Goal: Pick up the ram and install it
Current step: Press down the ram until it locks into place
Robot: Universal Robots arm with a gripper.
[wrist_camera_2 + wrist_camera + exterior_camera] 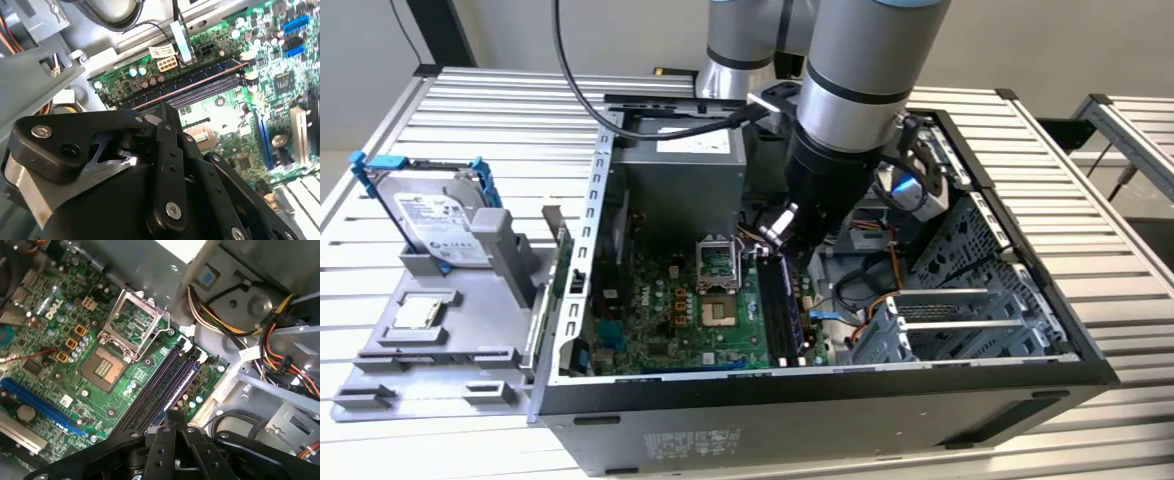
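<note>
The black gripper (pixel 781 228) hovers over the motherboard's long black memory slots (pixel 165 385) inside the open grey computer case (pixel 814 395), so the install step seems in hand. A dark ram stick (pixel 783 290) appears seated in a slot, though the view is poor. Whether the jaws stand apart or together cannot be told; any press calls for straight alignment over the slot.

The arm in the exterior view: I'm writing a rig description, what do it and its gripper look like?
The arm is a thick silver-grey cylinder with a light blue ring at the joint, then a black wrist section. Black cables run alongside. The gripper is matte black, built of linked bars with silver screws.
</note>
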